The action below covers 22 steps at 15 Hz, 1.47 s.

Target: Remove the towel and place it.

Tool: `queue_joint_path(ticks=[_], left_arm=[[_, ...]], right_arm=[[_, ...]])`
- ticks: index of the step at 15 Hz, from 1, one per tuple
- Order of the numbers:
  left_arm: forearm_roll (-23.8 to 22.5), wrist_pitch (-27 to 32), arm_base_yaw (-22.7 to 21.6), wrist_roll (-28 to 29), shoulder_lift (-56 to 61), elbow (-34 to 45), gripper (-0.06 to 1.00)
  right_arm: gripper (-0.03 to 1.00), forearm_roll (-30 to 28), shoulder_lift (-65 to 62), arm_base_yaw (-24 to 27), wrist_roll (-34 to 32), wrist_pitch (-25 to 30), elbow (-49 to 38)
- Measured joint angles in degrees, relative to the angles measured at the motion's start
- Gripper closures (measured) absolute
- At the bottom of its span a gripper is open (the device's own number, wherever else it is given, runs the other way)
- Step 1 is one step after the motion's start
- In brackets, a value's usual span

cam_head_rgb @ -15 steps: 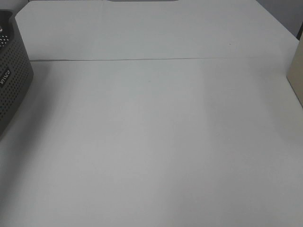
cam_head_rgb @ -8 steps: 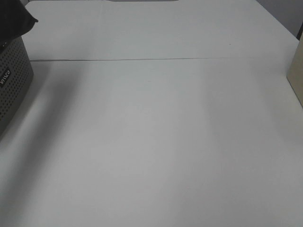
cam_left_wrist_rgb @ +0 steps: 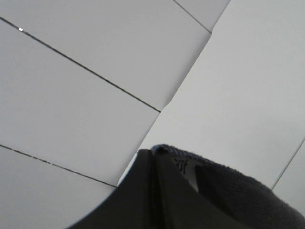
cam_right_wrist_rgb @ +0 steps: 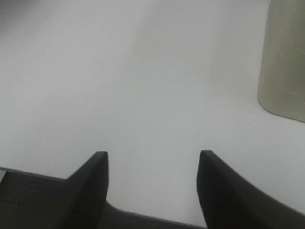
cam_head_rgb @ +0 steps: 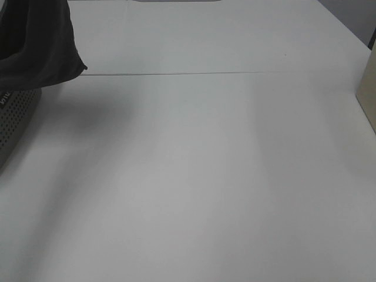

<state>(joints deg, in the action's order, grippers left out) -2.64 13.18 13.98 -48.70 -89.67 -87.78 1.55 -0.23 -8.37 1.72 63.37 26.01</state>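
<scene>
Black cloth fills the far-left corner: the towel (cam_head_rgb: 38,44) hangs over the grey perforated basket (cam_head_rgb: 13,120), pinched in the left gripper (cam_left_wrist_rgb: 153,155), whose jaws are closed on a hemmed fold. We judge the removal underway, though we cannot tell whether the cloth's lower end is clear of the basket. Placing it on the white surface (cam_head_rgb: 205,176) is not yet done. The right gripper (cam_right_wrist_rgb: 153,157) hovers wide and empty near a beige container (cam_right_wrist_rgb: 283,57).

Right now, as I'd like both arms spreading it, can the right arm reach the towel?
Maybe, with a long reach: the towel hangs far left over the basket; the right arm's jaws stand open by the box, far right. Nothing shows between.
</scene>
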Motion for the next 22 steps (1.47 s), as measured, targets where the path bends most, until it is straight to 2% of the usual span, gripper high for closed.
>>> queue_joint_path(ticks=[3,5,6,7,9,11,12,13,14,15,17,18,19,20,22], left_arm=[[0.00,-3.78,3.15,-0.74,0.00,0.00,0.94],[0.00,-4.98,4.30,-0.74,0.00,0.00,0.94],[0.17,-4.98,6.82,-0.92,0.00,0.00,0.94],[0.17,-4.98,8.31,-0.92,0.00,0.00,0.94],[0.97,-4.98,10.43,-0.92,0.00,0.00,0.94],[4.58,-4.98,12.32,-0.92,0.00,-0.29,0.94],[6.19,-4.98,12.83,-0.92,0.00,-0.34,0.94],[8.08,-4.93,13.06,-0.92,0.00,-0.34,0.94],[10.43,-4.47,13.18,-0.92,0.00,-0.34,0.94],[12.43,-3.67,13.18,-0.92,0.00,-0.34,0.94],[15.47,0.74,13.18,-0.92,0.00,-0.34,0.94],[16.04,3.55,13.18,-1.20,0.00,-0.34,0.94],[16.44,5.84,13.18,-1.49,0.00,-0.34,0.94],[17.19,6.93,13.18,-1.89,0.00,-0.34,0.94],[21.03,7.85,13.18,-4.53,0.17,-0.34,0.94]], right_arm=[[0.42,0.69,0.00,0.00,0.17,-0.52,0.17],[0.42,5.10,0.86,0.00,3.15,-4.13,0.97],[0.42,14.27,6.53,0.00,11.17,-10.43,1.15],[0.42,16.33,8.59,0.00,13.58,-12.09,1.15],[0.42,22.57,17.42,0.00,22.46,-17.88,1.15],[0.42,29.28,26.70,0.00,32.66,-22.63,1.20],[0.42,33.52,31.57,0.00,38.62,-25.21,1.20],[0.42,40.16,37.13,0.00,46.70,-27.96,1.20],[0.42,49.16,42.74,0.00,55.41,-29.79,1.20],[0.42,58.90,47.67,0.00,66.98,-30.37,1.20],[0.42,80.16,57.93,0.00,91.44,-27.50,1.20],[0.42,90.53,62.97,0.00,105.31,-22.86,1.32],[0.42,95.00,67.49,0.00,116.54,-18.05,1.95],[0.42,96.43,71.91,0.00,122.38,-13.81,3.32],[0.42,97.35,83.19,0.00,126.28,-8.77,9.91]])
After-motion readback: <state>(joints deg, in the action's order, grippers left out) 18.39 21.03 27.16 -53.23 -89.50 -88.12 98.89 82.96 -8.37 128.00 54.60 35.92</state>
